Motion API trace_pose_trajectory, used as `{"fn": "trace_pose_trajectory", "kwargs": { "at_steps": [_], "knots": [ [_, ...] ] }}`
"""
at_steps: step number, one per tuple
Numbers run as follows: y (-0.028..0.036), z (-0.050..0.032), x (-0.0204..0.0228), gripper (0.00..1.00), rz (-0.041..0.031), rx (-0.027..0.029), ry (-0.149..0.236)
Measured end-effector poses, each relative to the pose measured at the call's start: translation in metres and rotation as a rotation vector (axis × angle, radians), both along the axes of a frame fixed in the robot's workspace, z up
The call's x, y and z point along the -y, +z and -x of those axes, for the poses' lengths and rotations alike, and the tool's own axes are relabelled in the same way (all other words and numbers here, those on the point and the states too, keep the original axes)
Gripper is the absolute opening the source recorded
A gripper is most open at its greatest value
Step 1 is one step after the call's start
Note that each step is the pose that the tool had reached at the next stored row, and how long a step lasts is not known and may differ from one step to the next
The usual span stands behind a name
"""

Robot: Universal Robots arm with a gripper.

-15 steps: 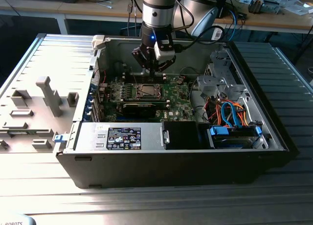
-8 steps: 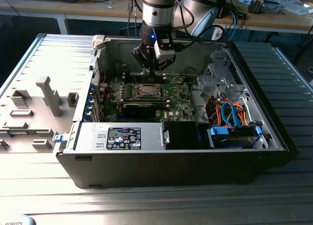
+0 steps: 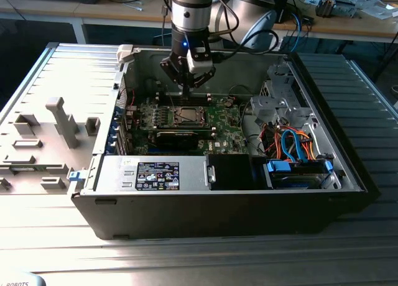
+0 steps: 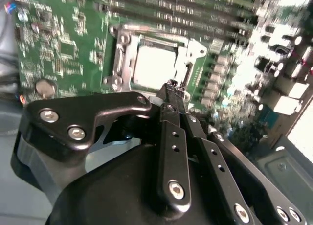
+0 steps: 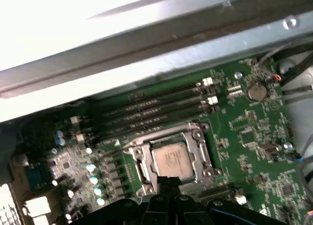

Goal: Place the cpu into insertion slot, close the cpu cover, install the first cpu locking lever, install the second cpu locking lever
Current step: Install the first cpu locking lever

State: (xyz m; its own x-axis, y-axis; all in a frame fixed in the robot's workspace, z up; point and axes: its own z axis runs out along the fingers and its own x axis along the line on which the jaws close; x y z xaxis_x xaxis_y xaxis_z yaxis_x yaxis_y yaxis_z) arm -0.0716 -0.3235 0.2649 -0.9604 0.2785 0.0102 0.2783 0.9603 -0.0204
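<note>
The fingers (image 4: 172,90) are pressed together with nothing between them, their tips hanging just above the near edge of the cpu cover (image 4: 188,56). The cover lies flat over the insertion slot (image 5: 146,168), and the cpu (image 5: 171,159) sits inside it, its silver top showing through the window just beyond the fingertips, on the green motherboard (image 3: 227,121)

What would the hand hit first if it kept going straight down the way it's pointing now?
Most likely the cpu cover at the socket's edge: the hand, fingers together, points at the frame beside the cpu. Depth is unclear, so it may already be close.
</note>
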Motion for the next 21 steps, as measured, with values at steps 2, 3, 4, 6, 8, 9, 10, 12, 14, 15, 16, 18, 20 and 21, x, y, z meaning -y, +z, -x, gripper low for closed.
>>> {"fn": "trace_pose_trajectory", "kwargs": {
  "at_steps": [2, 3, 4, 6, 8, 9, 10, 12, 14, 15, 16, 18, 20, 21],
  "knots": [
    [0.0000, 0.0004, 0.0000, 0.11, -0.0312, -0.0001, 0.014],
    [0.0000, 0.0004, 0.0000, 0.11, -0.0315, -0.0005, 0.039],
    [0.0000, 0.0004, 0.0000, 0.11, -0.0316, -0.0009, 0.060],
    [0.0000, 0.0004, 0.0000, 0.11, -0.0315, -0.0014, 0.096],
    [-0.0001, 0.0004, 0.0000, 0.11, -0.0315, -0.0024, 0.158],
    [-0.0001, 0.0004, 0.0000, 0.11, -0.0315, -0.0026, 0.175],
    [-0.0002, 0.0004, 0.0000, 0.11, -0.0316, -0.0029, 0.192],
    [-0.0002, 0.0045, -0.0002, 0.11, -0.0316, -0.0027, 0.201],
    [-0.0002, 0.0148, -0.0002, 0.11, -0.0314, -0.0013, 0.201],
    [-0.0001, 0.0188, -0.0002, 0.11, -0.0313, -0.0008, 0.201],
    [-0.0002, 0.0258, -0.0002, 0.11, -0.0313, 0.0003, 0.201],
    [-0.0002, 0.0332, -0.0004, 0.11, -0.0311, 0.0011, 0.201],
    [-0.0001, 0.0435, -0.0007, 0.11, -0.0310, 0.0022, 0.201],
    [-0.0002, 0.0500, -0.0009, 0.11, -0.0310, 0.0029, 0.201]
  ]
}}
